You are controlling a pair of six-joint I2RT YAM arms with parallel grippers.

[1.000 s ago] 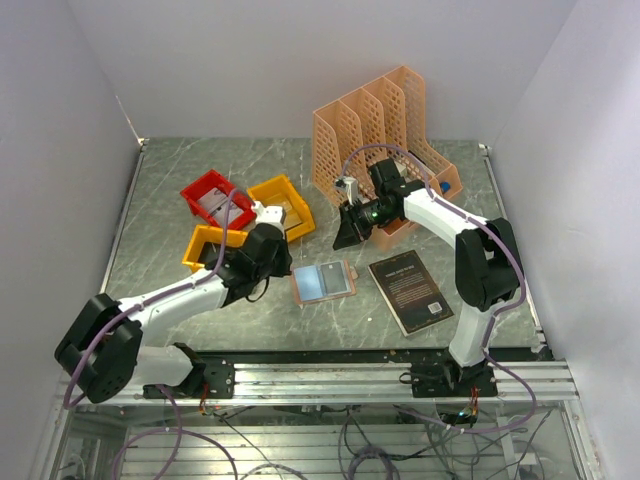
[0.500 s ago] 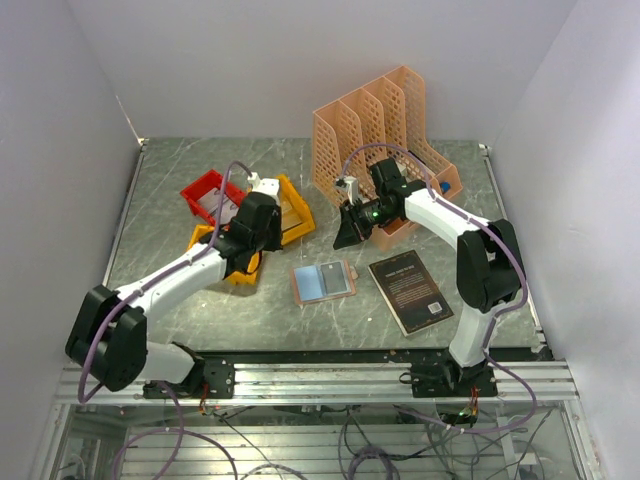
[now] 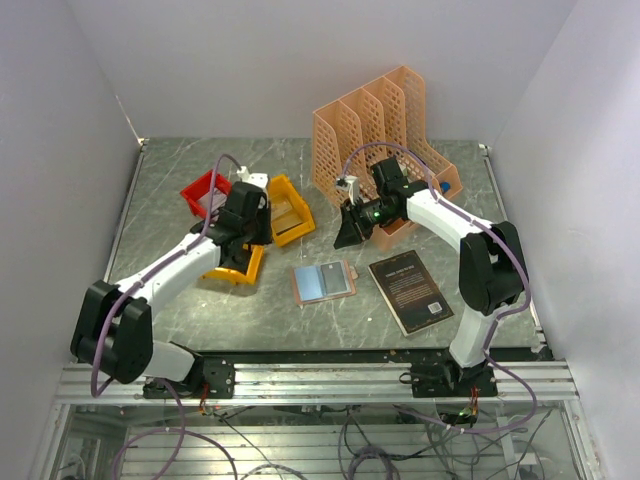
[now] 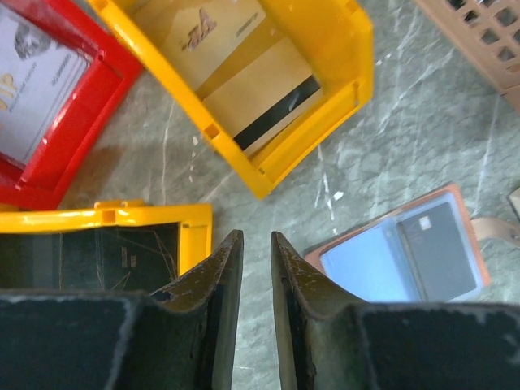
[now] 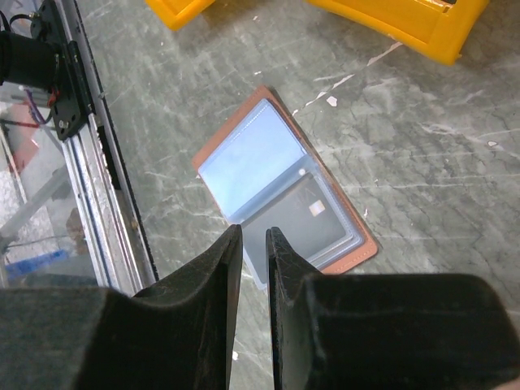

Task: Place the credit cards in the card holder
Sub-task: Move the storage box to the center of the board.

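Observation:
The card holder (image 3: 323,281) lies open on the table, salmon-edged with pale blue-grey faces (image 4: 382,264). A dark card (image 5: 313,219) sits in one of its pockets. Tan credit cards (image 4: 244,89) lie in the upper yellow bin (image 3: 285,208). A white card (image 4: 36,89) lies in the red bin (image 3: 203,196). My left gripper (image 4: 256,236) hangs over bare table between the bins and the holder, open by a narrow gap, empty. My right gripper (image 5: 254,230) hovers above the holder's far side (image 3: 347,234), jaws slightly apart, nothing between them.
A yellow bin (image 4: 106,244) with dark cards in it sits just left of my left fingers. A black book (image 3: 410,291) lies right of the holder. The peach lattice file organizer (image 3: 385,140) stands behind my right arm. The table's front rail (image 5: 81,162) runs close to the holder.
My left arm has swung away from the holder, back and left to the bins, and its jaws have parted a little. The right arm has stayed put.

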